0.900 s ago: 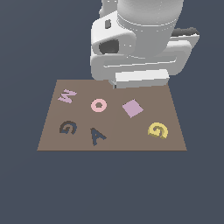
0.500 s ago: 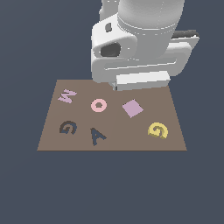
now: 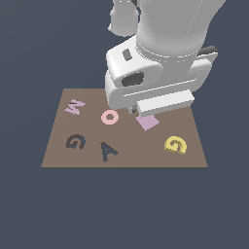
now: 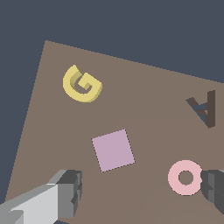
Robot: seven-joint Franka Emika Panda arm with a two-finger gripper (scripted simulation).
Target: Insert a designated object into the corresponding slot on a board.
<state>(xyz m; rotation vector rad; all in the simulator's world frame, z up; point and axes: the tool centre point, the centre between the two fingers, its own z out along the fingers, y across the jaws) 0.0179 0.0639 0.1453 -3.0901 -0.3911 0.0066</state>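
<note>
On the brown board (image 3: pixel 126 158) a pink ring (image 3: pixel 110 117), a pinkish square (image 3: pixel 147 122) and a pinkish W (image 3: pixel 74 106) lie flat, along with a dark A-shaped recess (image 3: pixel 109 151) and the dark G-shaped slot (image 3: pixel 75 142). In the wrist view the square (image 4: pixel 113 150) sits between the jaws (image 4: pixel 142 192), slightly ahead of the fingertips, and the ring (image 4: pixel 185 177) lies just beside one fingertip; whether they touch cannot be told. Nothing stands between the jaws and the yellow G block (image 4: pixel 82 84), which lies on the board (image 4: pixel 153 105) beyond the square, well ahead of the jaws and off toward the grey-white finger's side.

The jaws are spread wide and hold nothing; both fingertips hang over bare board.

The exterior view shows the yellow G block (image 3: pixel 175 145) near the board's corner on the exterior view's right, and the slot far off near the opposite side, with the A recess between them. There the arm's white body hides the jaws and part of the square. The wrist view shows the fingertips, the block's thickness and the A recess (image 4: pixel 204 108), but neither the slot nor the W.
</note>
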